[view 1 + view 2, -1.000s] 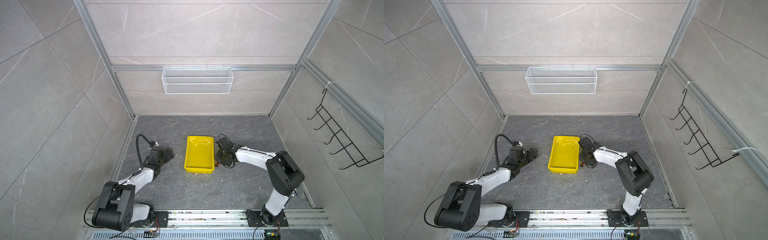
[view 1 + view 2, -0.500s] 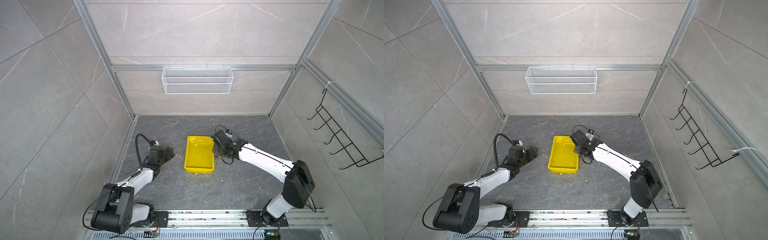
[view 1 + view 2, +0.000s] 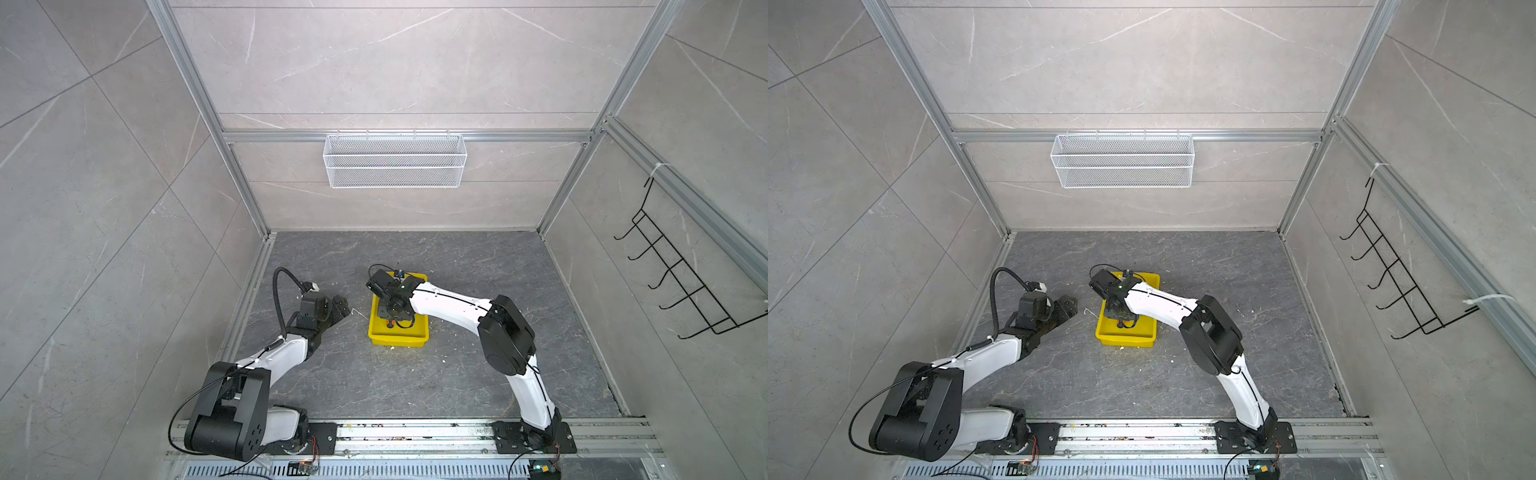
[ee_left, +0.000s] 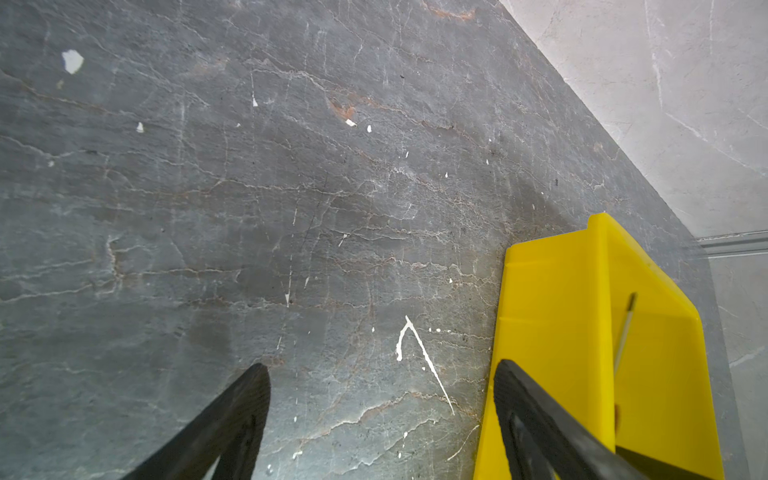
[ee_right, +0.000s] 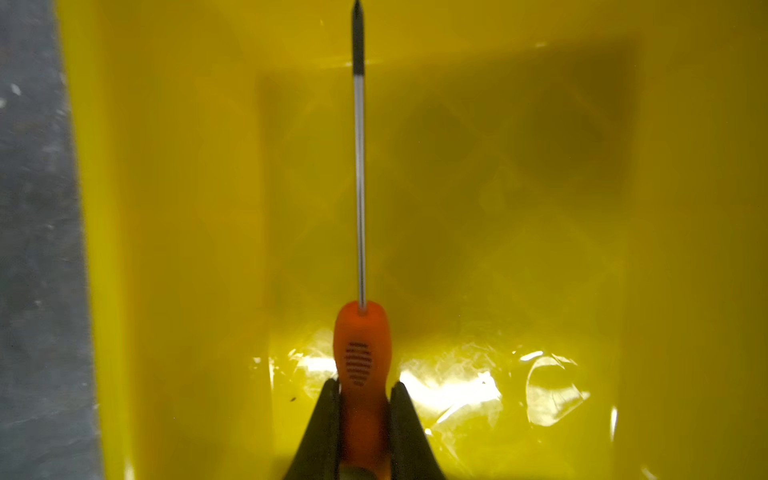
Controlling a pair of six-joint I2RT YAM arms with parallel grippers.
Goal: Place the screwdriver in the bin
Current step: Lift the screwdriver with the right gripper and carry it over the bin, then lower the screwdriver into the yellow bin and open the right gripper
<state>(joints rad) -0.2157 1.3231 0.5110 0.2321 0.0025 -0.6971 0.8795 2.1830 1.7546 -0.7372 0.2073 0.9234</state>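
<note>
Nearest, at left: left tool (image 3: 338, 307), low over the counter (image 3: 415, 386), fingers (image 4: 232, 415) spread wide with nothing between, just left of the bin (image 3: 399, 334). Further in: right tool (image 5: 363, 386), reaching over the bin from the right, clamped tight on the orange handle of the screwdriver (image 5: 360, 353). Held inside the bin's outline, shaft running along its side walls; touching the bin floor or not, cannot tell. Farthest, on the back wall: white mesh basket (image 3: 395, 162).
</note>
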